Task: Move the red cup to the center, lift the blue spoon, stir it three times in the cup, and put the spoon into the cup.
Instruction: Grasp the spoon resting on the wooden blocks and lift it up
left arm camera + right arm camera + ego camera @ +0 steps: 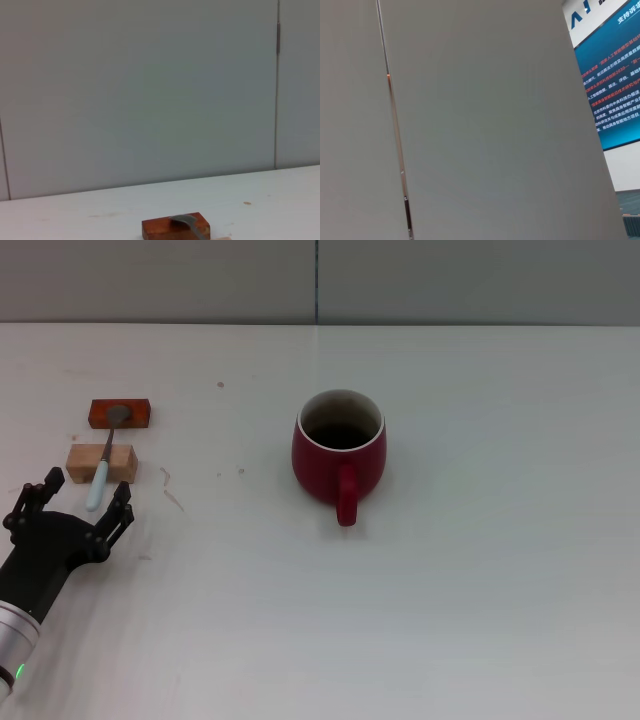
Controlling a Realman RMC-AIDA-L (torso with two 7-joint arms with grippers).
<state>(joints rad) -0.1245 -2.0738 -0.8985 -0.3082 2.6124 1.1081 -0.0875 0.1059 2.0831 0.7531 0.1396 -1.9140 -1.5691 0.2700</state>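
The red cup (339, 452) stands upright near the middle of the table, handle toward me, its dark inside showing nothing in it. The blue spoon (103, 465) lies at the left, its pale handle across a tan wooden block (101, 462) and its grey bowl (184, 219) resting on a red-orange block (120, 414). My left gripper (78, 504) is open just in front of the spoon's handle end, fingers spread to either side of it, not touching it. The right gripper is out of view.
The white table (480, 570) runs back to a grey wall panel (320, 280). The red-orange block (176, 227) shows low in the left wrist view. The right wrist view shows only wall panels and a blue screen (612, 90).
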